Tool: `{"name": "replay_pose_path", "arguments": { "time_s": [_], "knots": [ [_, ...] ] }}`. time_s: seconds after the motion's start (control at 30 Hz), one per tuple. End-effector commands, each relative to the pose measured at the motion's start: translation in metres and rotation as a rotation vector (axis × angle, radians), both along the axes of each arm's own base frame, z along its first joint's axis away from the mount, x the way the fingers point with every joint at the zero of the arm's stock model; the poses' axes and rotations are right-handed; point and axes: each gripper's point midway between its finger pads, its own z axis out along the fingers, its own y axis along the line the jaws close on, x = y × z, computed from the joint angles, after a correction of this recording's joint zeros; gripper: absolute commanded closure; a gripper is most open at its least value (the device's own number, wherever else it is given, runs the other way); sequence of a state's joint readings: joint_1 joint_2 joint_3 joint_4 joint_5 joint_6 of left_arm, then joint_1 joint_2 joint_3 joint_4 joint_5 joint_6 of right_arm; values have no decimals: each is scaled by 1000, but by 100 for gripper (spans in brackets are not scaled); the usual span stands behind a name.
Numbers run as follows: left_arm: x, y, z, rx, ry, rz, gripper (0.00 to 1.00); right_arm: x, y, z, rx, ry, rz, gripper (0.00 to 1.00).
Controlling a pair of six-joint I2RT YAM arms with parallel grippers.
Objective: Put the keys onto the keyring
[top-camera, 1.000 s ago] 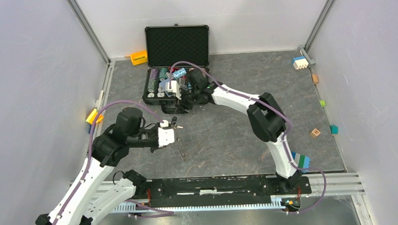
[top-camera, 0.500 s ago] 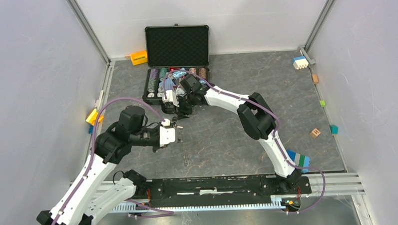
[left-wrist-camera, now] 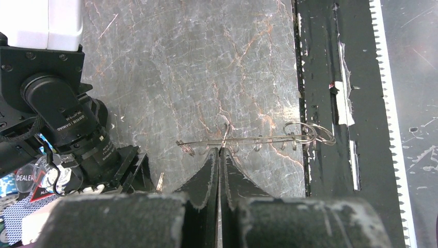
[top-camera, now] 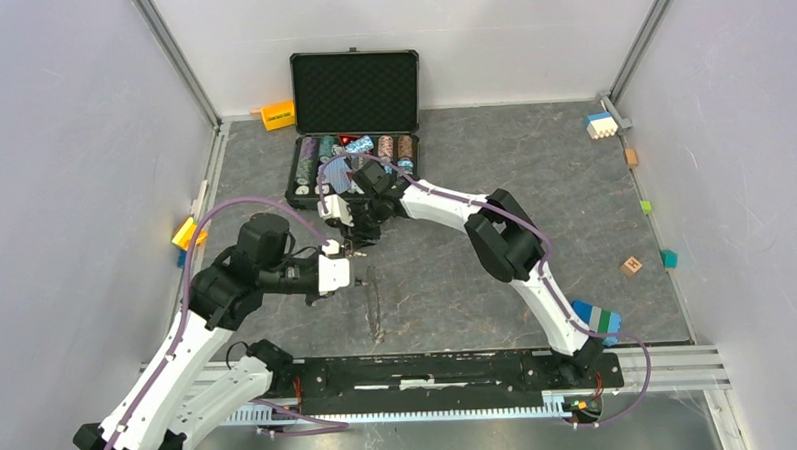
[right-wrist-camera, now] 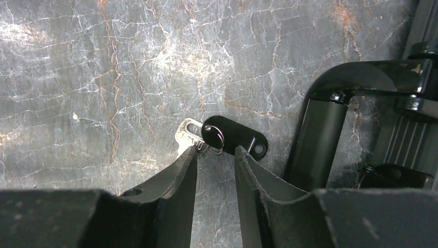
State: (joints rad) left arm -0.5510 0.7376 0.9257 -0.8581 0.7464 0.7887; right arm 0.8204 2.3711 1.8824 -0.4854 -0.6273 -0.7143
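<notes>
A round marker (left-wrist-camera: 26,176) reading "DEALER" is showing low in the left wrist view, where the left gripper (left-wrist-camera: 220,151) is clenching the keyring (left-wrist-camera: 258,138), a thin grey toothed hoop edge-on, its long axis running toward the near edge of the table (left-wrist-camera: 155,62), while the right gripper (right-wrist-camera: 216,152) is standing parted astride the silver-and-black keys (right-wrist-camera: 230,134) lying on the table.

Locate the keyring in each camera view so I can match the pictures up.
Top external: the keyring is left of centre, seen edge-on as a thin line running from the left gripper toward the near edge.
Left wrist: the keyring is a thin horizontal wire at mid-frame, pinched at the fingertips.
Right wrist: not in it.
Shared landmark: the left gripper shut on the keyring, seen in the top and left wrist views.
</notes>
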Motion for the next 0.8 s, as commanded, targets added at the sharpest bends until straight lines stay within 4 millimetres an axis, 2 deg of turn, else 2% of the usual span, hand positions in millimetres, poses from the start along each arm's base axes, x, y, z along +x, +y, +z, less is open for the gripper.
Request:
{"name": "replay_pose_path", "arguments": {
  "time_s": [0.0, 0.77],
  "knots": [
    [-2, -6, 13, -56, -14, -16, 98, 1, 14, 13, 33, -34, 32, 63],
    [-3, -3, 11, -55, -31, -16, 98, -4, 20, 4, 8, -47, 53, 67]
  ]
}}
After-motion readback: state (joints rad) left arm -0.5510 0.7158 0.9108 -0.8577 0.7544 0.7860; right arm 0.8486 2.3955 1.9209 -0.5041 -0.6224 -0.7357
